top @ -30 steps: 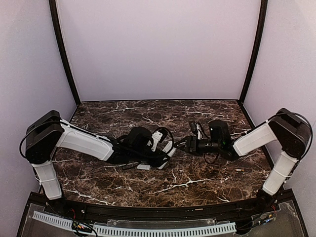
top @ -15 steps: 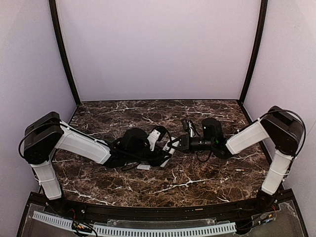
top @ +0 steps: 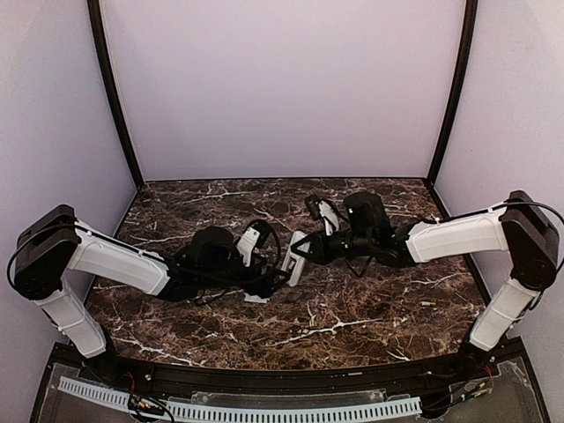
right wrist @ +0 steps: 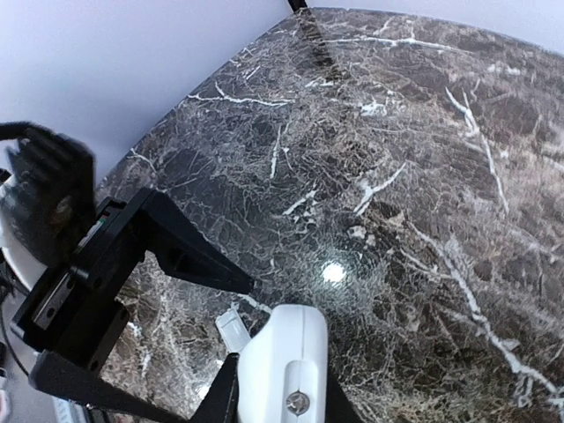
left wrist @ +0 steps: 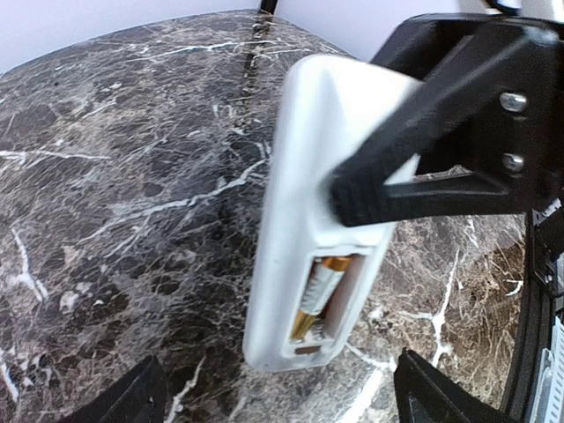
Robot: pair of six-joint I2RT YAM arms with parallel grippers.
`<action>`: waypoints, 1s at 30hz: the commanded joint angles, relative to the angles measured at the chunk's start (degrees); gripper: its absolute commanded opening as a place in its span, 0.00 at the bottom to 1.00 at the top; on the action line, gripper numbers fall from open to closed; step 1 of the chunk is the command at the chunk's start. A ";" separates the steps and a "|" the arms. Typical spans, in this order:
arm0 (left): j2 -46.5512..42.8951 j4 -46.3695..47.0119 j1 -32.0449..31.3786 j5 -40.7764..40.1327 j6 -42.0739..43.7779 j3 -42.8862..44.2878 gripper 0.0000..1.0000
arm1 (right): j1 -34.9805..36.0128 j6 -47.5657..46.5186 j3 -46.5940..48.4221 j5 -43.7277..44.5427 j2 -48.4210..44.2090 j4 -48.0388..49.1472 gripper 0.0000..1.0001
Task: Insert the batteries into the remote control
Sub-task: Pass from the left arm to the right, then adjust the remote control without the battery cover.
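Left fingers (left wrist: 132,401) have withdrawn, spread empty; right fingers (left wrist: 423,167) clamp remote control (left wrist: 300,203), compartment end leftward.

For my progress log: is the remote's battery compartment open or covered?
Open: in the left wrist view the remote control shows an uncovered recess with a battery inside.

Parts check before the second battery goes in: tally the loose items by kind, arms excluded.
Remote control: 1
Battery, showing in the remote's open back: 1
Battery, lying on the table at the right: 1
White cover piece, lying on the table: 1
Total: 4
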 commanded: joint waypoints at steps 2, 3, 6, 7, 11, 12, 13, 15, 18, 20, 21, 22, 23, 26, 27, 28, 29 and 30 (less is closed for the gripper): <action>-0.63 -0.16 2.16 1.99 -1.27 -4.07 0.87 | 6.51 -16.51 4.74 16.33 0.19 -9.79 0.00; -0.36 0.21 2.39 2.37 -1.03 -4.34 0.83 | 7.63 -18.16 5.58 18.28 1.02 -10.68 0.00; 1.18 0.06 2.56 3.39 -0.41 -4.76 0.73 | 11.49 -22.41 7.58 25.97 3.70 -12.57 0.00; 1.81 0.20 2.57 3.42 -0.42 -4.82 0.68 | 12.35 -22.74 8.07 27.67 4.35 -12.69 0.00; 3.39 1.10 2.59 4.54 -0.26 -4.79 0.61 | 15.00 -26.37 9.50 33.45 5.84 -13.39 0.00; 3.59 1.16 2.61 4.65 -0.21 -4.74 0.59 | 15.43 -26.96 9.77 34.79 5.99 -13.50 0.00; 3.93 1.20 2.60 4.63 -0.06 -4.71 0.58 | 15.97 -27.79 9.96 36.31 6.06 -13.52 0.00; 4.22 1.46 2.59 4.79 0.21 -4.69 0.55 | 16.69 -29.25 10.22 38.39 6.13 -13.52 0.00; 4.35 1.64 2.59 5.04 0.55 -4.63 0.50 | 17.57 -30.97 10.81 40.87 6.55 -13.73 0.00; 4.26 1.61 2.59 4.88 0.76 -4.54 0.50 | 17.97 -31.64 10.87 42.08 6.58 -13.78 0.00; 4.30 1.42 2.59 4.78 0.84 -4.46 0.50 | 18.00 -31.25 10.77 42.21 6.43 -13.77 0.00; 4.26 1.36 2.65 4.69 0.91 -4.44 0.50 | 17.94 -31.03 10.52 41.98 6.13 -13.56 0.00; 4.12 1.07 2.66 4.69 1.14 -4.39 0.50 | 17.94 -30.78 10.26 42.05 5.76 -13.57 0.00; 3.18 -2.10 3.17 4.48 1.97 -3.35 0.48 | 16.90 -28.89 9.11 41.91 3.90 -14.23 0.00; 2.95 -3.13 3.23 4.20 2.40 -2.96 0.47 | 15.75 -28.01 8.32 41.15 2.41 -14.30 0.00; 2.37 -6.05 3.36 3.92 3.75 -1.80 0.46 | 14.65 -26.73 7.25 39.77 0.77 -14.24 0.00; 2.15 -7.78 3.46 2.76 4.26 -1.05 0.46 | 13.30 -25.33 6.23 37.81 -0.99 -14.18 0.00; 1.95 -12.22 3.59 2.06 4.74 1.01 0.45 | 11.91 -23.93 5.02 34.72 -2.52 -13.91 0.00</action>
